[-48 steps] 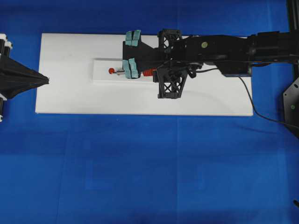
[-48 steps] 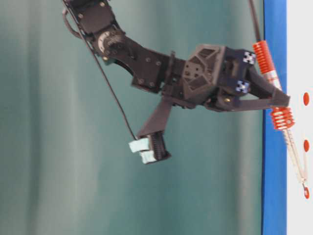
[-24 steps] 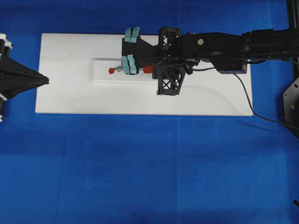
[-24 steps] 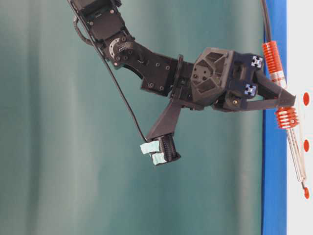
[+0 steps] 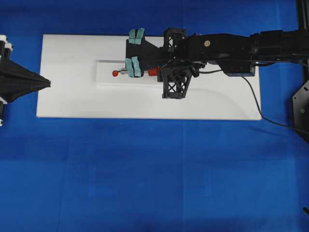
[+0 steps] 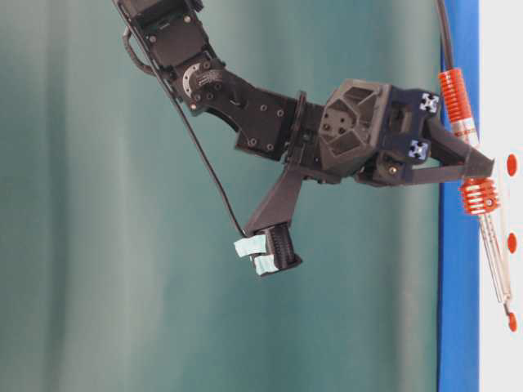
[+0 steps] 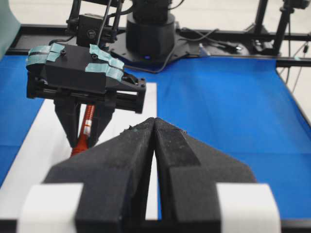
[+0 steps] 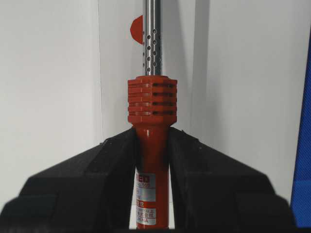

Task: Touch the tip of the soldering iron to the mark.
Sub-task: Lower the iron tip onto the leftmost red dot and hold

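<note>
Over the white board (image 5: 72,96) on the blue table (image 5: 145,174), the right tool (image 8: 151,141) is clamped on the orange-red handle of the soldering iron (image 8: 151,111), its two black fingers (image 8: 97,179) pressing the handle from both sides just below the ribbed collar. From above, the iron lies along a raised white strip (image 5: 108,81) on the board, the silver shaft pointing toward the left of the view and ending at a red round mark (image 5: 115,73); the tip appears to meet the mark, though contact cannot be confirmed from this height. At table level, the shaft slopes down toward the board and its tip sits right at the lowest of three red dots (image 6: 511,322). The right wrist view shows the perforated shaft running up out of frame, with part of a red mark beside it. The iron's black cord (image 5: 256,104) trails off the board to the right. Well apart at the left edge, the left tool (image 7: 154,145) has its fingers pressed together with nothing between them, pointing toward the board
</note>
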